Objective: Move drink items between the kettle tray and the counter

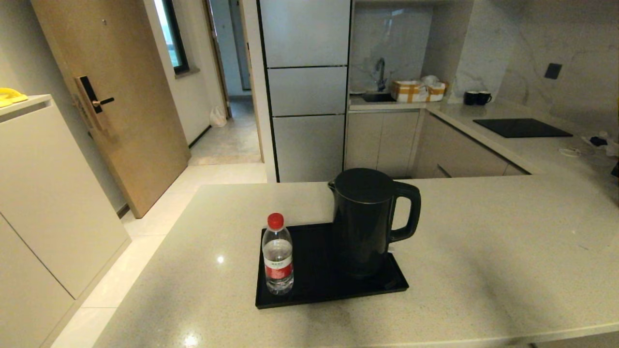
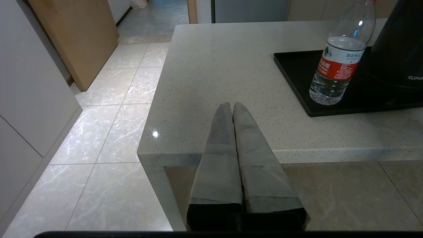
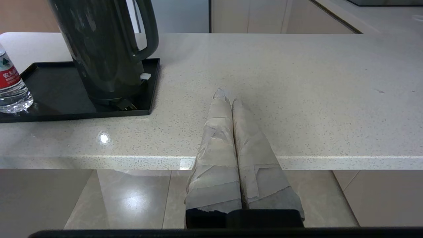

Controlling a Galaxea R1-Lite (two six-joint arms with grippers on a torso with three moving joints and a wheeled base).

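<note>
1. Nearest the robot: left gripper (image 2: pixel 232 105) and right gripper (image 3: pixel 225 96), both w/ taped fingers pressed together, clenched on nothing, each poised over the near edge of the counter (image 1: pixel 483 251). Neither shows in the head view.
2. Left gripper sits off the tray's left side, well apart from it; right gripper off the tray's right side, apart from the kettle.
3. Mid-counter: glossy black kettle tray (image 1: pixel 314 290) lies flat on the beige speckled stone.
4. On the tray's front-left corner: clear water bottle (image 1: pixel 277 256), red cap, red label, upright, partly filled.
5. On the tray's right half, just behind & beside the bottle: dark electric kettle (image 1: pixel 365 217), upright, lid shut, loop handle facing right.
6. Farther back, right: black cooktop (image 1: pixel 522 127) set in a grey worktop; two black mugs (image 1: pixel 477 98) near the wall.
7. Far bkgd: sink tap (image 1: pixel 380 70), tall pale cabinet, wooden door (image 1: pixel 111 96) at left.
</note>
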